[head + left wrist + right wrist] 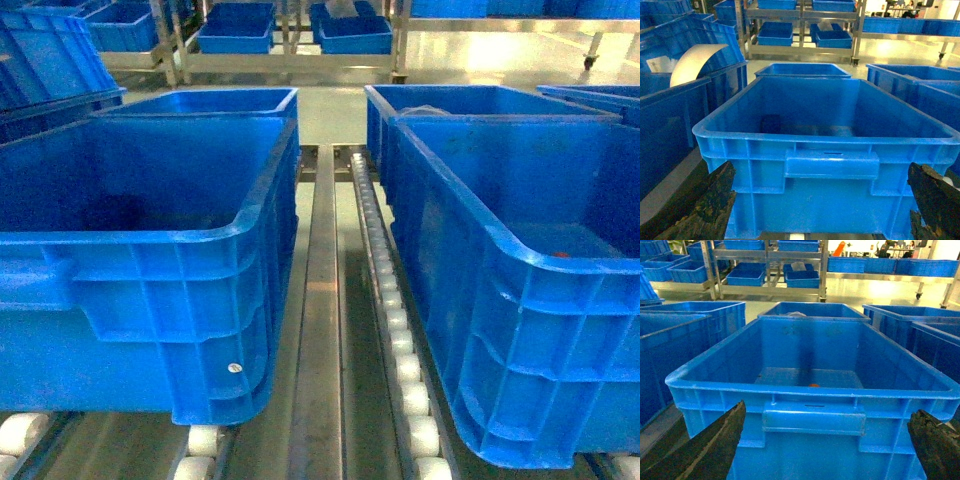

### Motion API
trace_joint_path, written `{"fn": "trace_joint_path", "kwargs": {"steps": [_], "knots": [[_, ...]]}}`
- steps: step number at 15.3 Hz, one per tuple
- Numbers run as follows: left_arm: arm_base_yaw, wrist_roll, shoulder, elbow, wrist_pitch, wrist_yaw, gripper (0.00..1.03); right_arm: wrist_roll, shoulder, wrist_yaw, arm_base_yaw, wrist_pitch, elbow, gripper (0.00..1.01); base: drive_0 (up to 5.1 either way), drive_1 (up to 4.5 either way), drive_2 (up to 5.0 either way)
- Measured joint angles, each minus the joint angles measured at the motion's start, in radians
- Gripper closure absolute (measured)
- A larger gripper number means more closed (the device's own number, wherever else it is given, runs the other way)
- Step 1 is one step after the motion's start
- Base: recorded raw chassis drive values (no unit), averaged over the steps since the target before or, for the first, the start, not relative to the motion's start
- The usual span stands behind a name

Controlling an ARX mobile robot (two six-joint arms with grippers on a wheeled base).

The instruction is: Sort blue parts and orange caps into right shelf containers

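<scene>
Two large blue containers stand side by side on a roller shelf, the left one (150, 250) and the right one (520, 300). In the left wrist view a dark blue part (771, 123) lies on the floor of the container (830, 165) in front. My left gripper (820, 210) is open, level with that container's near handle wall and holding nothing. In the right wrist view an orange cap (813, 385) lies on the floor of the container (815, 425). My right gripper (822, 445) is open and empty before its handle. Neither gripper shows in the head view.
A roller track (400, 340) and a metal rail (318, 330) run between the two crates. More blue crates (470, 100) stand behind them. Metal racks with blue bins (240, 35) line the back. A white curved sheet (695, 60) sits in a crate at the left.
</scene>
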Motion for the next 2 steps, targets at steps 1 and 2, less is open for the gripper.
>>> {"fn": "trace_joint_path", "kwargs": {"steps": [1,2], "knots": [[0.000,0.000,0.000,0.000,0.000,0.000,0.05,0.000,0.000,0.000,0.000,0.000,0.000,0.03,0.0,0.00,0.0],[0.000,0.000,0.000,0.000,0.000,0.000,0.05,0.000,0.000,0.000,0.000,0.000,0.000,0.03,0.0,0.00,0.0]]}}
